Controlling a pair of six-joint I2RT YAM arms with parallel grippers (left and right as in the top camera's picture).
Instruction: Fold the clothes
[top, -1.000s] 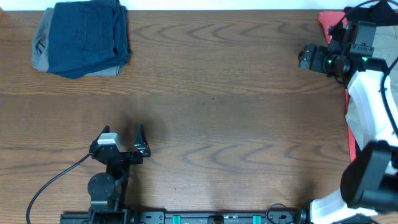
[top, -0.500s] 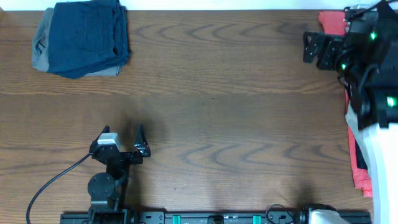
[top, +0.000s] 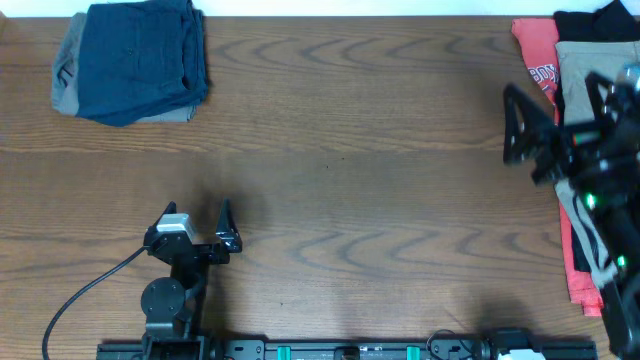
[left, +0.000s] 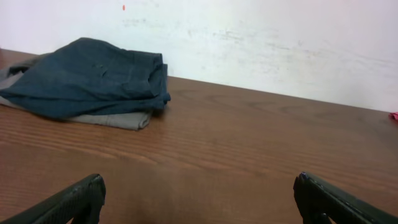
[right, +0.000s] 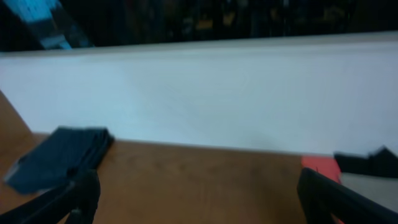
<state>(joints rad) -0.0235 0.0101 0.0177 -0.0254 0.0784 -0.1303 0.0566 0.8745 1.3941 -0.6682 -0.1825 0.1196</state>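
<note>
Stacking explains the far-left corner: dark navy folded cloth shorts (top: 140, 60) lie atop a grey folded garment (top: 66, 88), seemingly finished. A red printed cloth (top: 535, 45), a beige cloth (top: 590, 65) and a black cloth (top: 600, 22) wait at the table's right edge, by the right gripper (top: 512, 128), which is spread and empty. The left gripper (top: 196, 215) sits splayed and empty. The white print (top: 543, 72) on the red cloth is too small to read.

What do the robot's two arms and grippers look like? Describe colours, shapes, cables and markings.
Both arms are black. The left gripper carries a silver-white block and trails a black cable. The right gripper is dark and wedge-shaped, with green lights on the arm behind it.
</note>
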